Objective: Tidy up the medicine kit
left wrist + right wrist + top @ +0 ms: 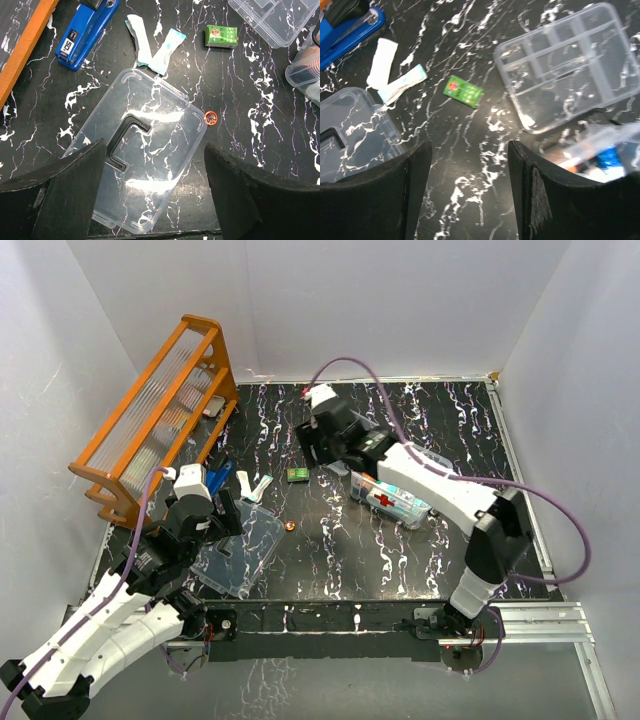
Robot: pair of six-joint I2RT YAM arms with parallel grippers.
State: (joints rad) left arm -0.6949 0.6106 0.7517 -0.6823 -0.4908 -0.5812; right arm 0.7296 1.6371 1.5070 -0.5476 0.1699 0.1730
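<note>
The left gripper (222, 523) is spread wide with nothing in it, hanging right over the clear lid (245, 545) — I'll place everything else relative to that lid. In the top view, the right gripper (315, 448) sits to the lid's right and further back, jaws apart and empty too. The clear box (392, 500) with the red cross is well off to the lid's right, partly under the right arm (450, 495). The orange rack (150, 430) stands off the lid's far-left side.

In the left wrist view, the lid lies flat on the black marbled surface (250, 100) with its dark handle showing, framed by the two fingers (75, 195). Two white sachets (152, 47) lie past its far edge, one tip reaching that edge. The blue stapler (85, 30) is beyond the far-left corner and the green packet (220, 36) beyond the far-right one. A small orange round thing (211, 118) sits just beside the right edge.

In the right wrist view, the compartmented tray (570, 65) is well right of the lid. The box shows just below it in the frame — its contents are too blurry to tell.
</note>
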